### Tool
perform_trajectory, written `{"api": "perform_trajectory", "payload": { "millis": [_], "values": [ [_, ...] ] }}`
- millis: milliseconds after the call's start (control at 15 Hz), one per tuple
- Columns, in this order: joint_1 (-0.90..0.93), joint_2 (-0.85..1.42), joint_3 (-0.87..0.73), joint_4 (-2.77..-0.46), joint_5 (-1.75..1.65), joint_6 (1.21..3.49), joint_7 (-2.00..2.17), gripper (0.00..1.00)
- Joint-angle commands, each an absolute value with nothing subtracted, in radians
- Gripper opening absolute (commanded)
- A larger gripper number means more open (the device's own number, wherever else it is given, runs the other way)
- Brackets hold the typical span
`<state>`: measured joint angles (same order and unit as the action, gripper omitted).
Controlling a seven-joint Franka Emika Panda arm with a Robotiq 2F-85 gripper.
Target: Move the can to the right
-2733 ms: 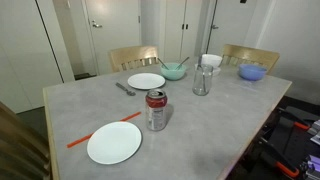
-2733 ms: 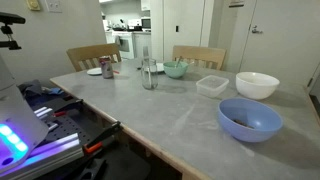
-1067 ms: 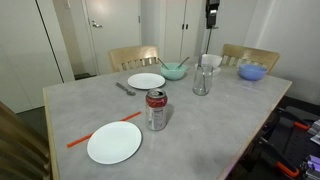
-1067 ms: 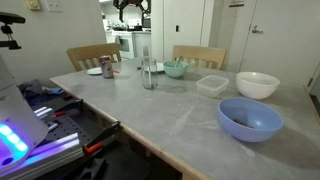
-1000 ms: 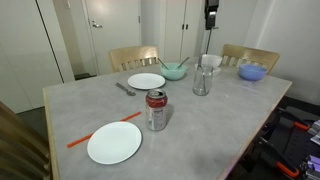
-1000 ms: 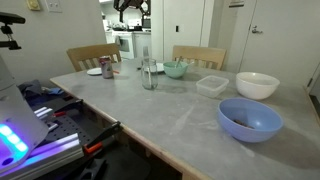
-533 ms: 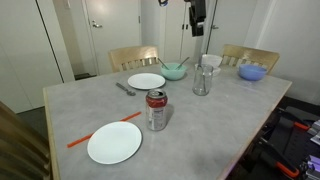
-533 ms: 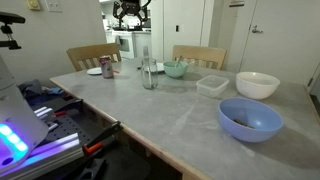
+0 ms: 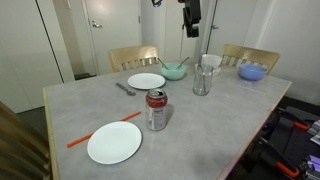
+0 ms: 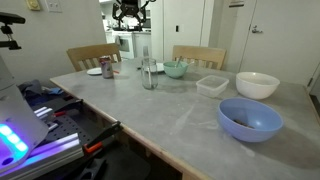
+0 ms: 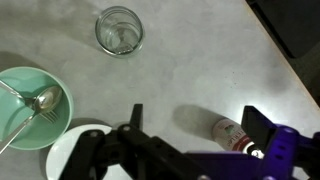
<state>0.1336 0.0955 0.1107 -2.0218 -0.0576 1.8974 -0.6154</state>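
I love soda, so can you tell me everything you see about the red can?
The can is small and round, with a mostly silver-white body, a red band near the top and shiny silver metal at top and bottom. It stands upright on the gray table, between the near white plate and the far white plate, touching neither. Only the table touches it. The open end effector hangs high above.

Not much of the robot in shot, honestly. In the wrist view the gripper (image 11: 194,112) is mostly black: two chunky, blocky fingers (image 11: 136,118) on a dark linkage body with rounded joints. One finger has a bluish-purple sheen, with a small bright white glare spot right beside it. In both exterior views the gripper (image 9: 192,28) (image 10: 131,16) is just a small dark blocky shape, too tiny to make out screws or markings.
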Motion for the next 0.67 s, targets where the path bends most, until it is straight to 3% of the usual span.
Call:
{"api": "perform_trajectory", "payload": {
  "millis": [0,333,600],
  "values": [
    [0.153,0.094,0.154,-2.056,-0.064,1.921,-0.608,1.0],
    [0.204,0.104,0.216,-2.113,-0.038,1.967,-0.56,1.0],
    [0.227,0.114,0.247,-2.19,-0.033,2.172,-0.534,1.0]
  ]
}}
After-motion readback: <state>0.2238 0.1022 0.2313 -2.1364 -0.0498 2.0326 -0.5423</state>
